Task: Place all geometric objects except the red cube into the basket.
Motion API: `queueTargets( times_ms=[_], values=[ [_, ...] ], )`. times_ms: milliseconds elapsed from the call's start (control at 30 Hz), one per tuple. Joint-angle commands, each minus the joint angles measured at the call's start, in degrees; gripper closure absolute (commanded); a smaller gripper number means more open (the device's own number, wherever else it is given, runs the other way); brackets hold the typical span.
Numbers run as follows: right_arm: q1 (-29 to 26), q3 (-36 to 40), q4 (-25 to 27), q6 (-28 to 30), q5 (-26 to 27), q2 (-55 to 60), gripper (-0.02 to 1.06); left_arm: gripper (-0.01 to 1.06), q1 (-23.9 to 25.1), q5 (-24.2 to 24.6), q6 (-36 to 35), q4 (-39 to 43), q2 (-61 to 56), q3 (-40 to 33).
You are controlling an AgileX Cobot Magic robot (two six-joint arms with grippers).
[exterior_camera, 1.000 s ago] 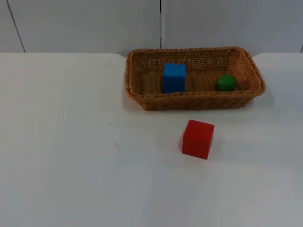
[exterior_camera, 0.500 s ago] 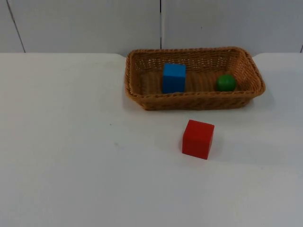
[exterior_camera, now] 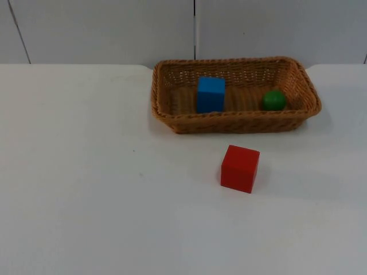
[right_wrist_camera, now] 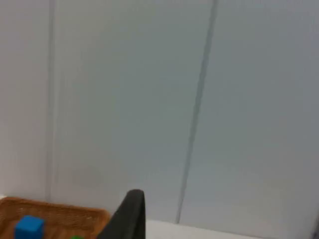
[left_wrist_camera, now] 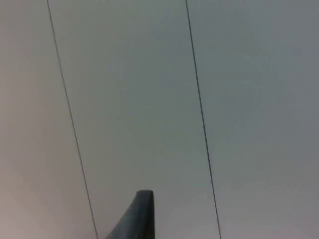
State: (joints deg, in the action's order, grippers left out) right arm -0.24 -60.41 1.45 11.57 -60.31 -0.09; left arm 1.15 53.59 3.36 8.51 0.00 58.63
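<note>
A woven basket (exterior_camera: 166, 114) stands at the back of the table, right of centre. Inside it a blue block (exterior_camera: 211, 94) stands upright at the left and a green ball (exterior_camera: 274, 100) lies at the right. The red cube (exterior_camera: 240, 168) sits on the table just in front of the basket. My left gripper (left_wrist_camera: 141, 215) is raised and faces the grey partition wall, waiting. My right gripper (right_wrist_camera: 130, 214) is raised too, facing the wall, with the basket (right_wrist_camera: 55, 215) and the blue block (right_wrist_camera: 30, 226) far below it.
The grey partition wall (exterior_camera: 114, 28) closes the table's far edge right behind the basket. White table top (exterior_camera: 86, 189) stretches wide to the left and in front of the red cube.
</note>
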Motion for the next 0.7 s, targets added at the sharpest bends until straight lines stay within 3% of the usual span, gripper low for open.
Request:
queueTargets(
  times_ms=[0, 100, 433, 667],
  values=[
    [0.24, -0.69, 1.44, 0.67, -1.09, 0.09, -0.01, 0.00, -0.87, 3.50, 1.76, -2.30, 0.00, 0.73],
    [0.36, -0.56, 1.44, 0.67, -1.80, 0.09, -0.01, 0.00, -1.78, 4.92, 2.61, -6.87, 0.00, 1.70],
    [2.93, 4.26, 2.06, -1.31, -6.98, 0.09, -0.01, 0.00, -1.78, 9.59, 0.84, -6.57, 0.00, 1.06],
    [2.93, 6.23, 1.66, -2.59, -7.08, 0.09, -0.01, 0.00, -1.78, 11.91, 0.59, -6.57, 0.00, 1.06]
  ],
)
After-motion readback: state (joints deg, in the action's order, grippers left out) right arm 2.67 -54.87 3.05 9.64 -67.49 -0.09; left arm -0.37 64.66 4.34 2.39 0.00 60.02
